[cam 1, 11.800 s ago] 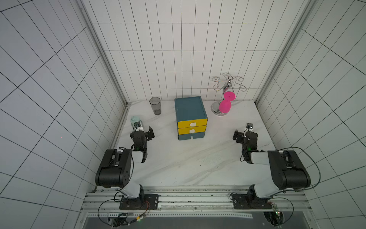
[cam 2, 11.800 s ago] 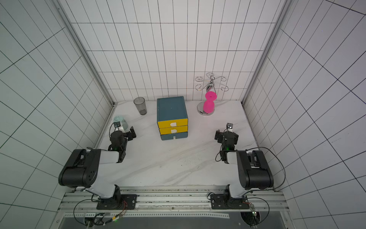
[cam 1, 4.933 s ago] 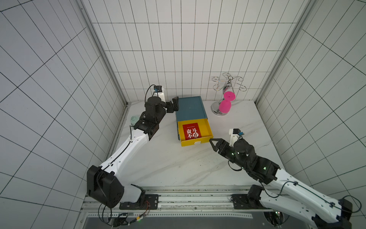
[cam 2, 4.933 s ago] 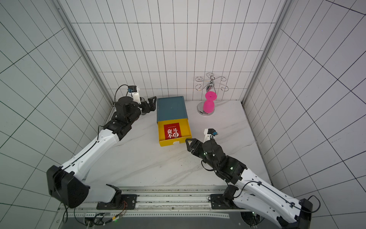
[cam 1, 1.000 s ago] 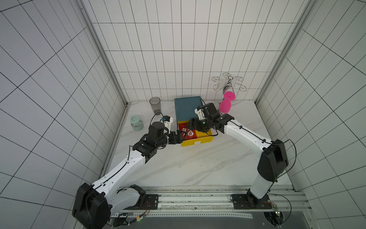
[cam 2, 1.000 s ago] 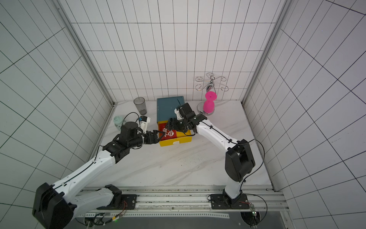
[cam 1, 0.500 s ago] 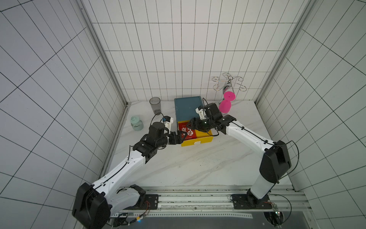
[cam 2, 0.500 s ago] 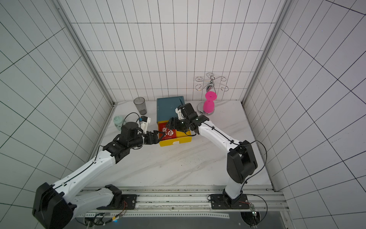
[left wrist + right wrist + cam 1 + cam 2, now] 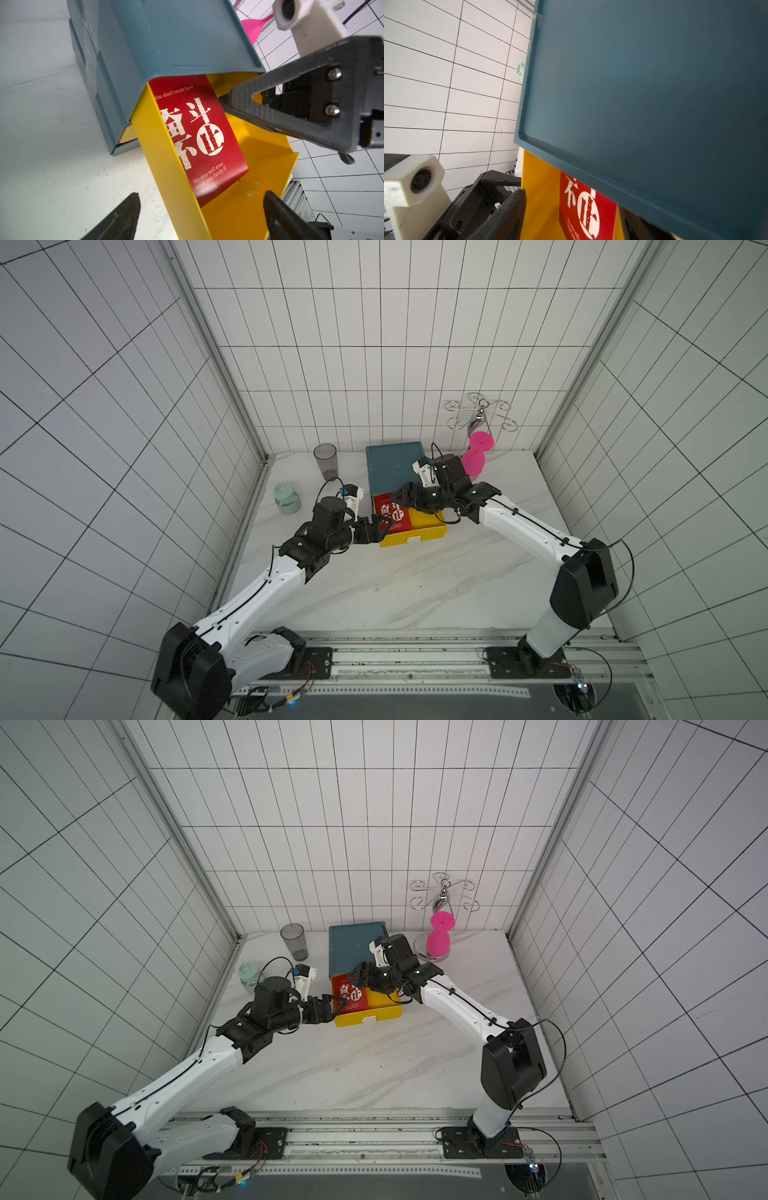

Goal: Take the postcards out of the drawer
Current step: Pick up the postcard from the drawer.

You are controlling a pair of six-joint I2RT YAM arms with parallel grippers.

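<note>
Postcards (image 9: 390,512) are leaning in the drawer (image 9: 415,537) between fingers (image 9: 239,101) of the released right claw (image 9: 403,502), the left claw (image 9: 385,526) gaping alongside; marble bench (image 9: 395,585), white-tiled walls (image 9: 374,364).

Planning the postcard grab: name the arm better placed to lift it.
Probably right: the right hand is over the open drawer, fingertip at the postcard; the left hand hangs open outside its corner.

The flat red rectangular postcard (image 9: 199,135) is showing white Chinese and English lettering. The bright yellow plastic drawer (image 9: 255,158) and the teal-blue plastic cabinet (image 9: 392,460) are looking plain. The white stone-look worktop (image 9: 415,585) is carrying faint grey veins, and the white wall tiles (image 9: 374,323) are showing a dark grid.
</note>
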